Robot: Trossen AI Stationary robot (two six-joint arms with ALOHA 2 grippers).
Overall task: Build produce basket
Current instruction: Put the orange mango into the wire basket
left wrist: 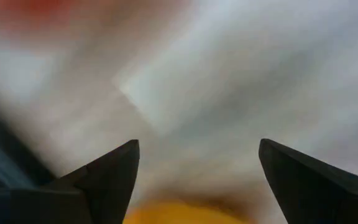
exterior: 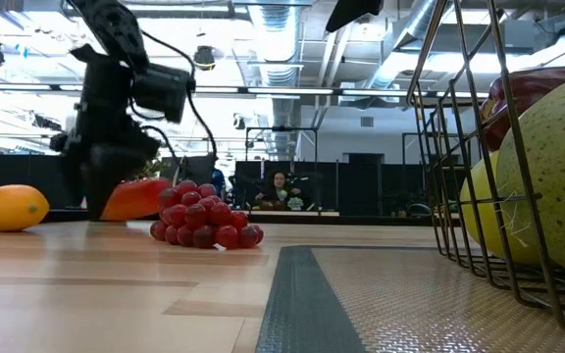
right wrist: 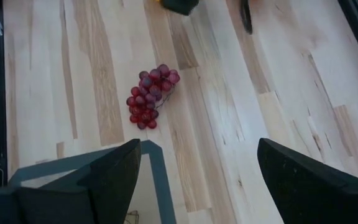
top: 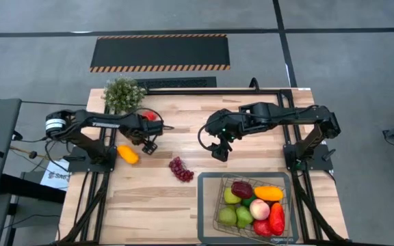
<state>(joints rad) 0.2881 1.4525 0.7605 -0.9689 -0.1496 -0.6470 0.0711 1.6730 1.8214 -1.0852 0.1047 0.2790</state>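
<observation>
Two dark robot arms reach in over a pale wooden counter (top: 142,198), seen from directly above. The basket (top: 214,205) — dark wire mesh — sits on a grey mat (top: 202,205) at the counter's near right corner, holding a heap of produce: green pears (top: 228,216), a dark red fruit (top: 241,189), an orange pepper (top: 269,193), a pink peach (top: 259,209) and a red pepper (top: 277,219). The bunch of purple-red grapes (top: 180,169) lies loose on the bare wood near the middle of the counter, just off the basket's far left corner and touching nothing. The right end effector (top: 219,152) hangs over the middle of the counter, its two fingers spread wide and empty; its wrist view looks down on the grapes between those fingers. The left end effector (top: 149,145) is toward the far left of the counter, fingers parted and gripping nothing, with a yellow-orange fruit (top: 128,154) lying on the wood just beside it, toward the left edge. A red fruit (top: 150,115) shows past the left arm, next to the bushy potted plant (top: 122,93) at the far left corner. From counter level, a seated person (exterior: 280,188) is visible in the room beyond — well behind the grapes.
</observation>
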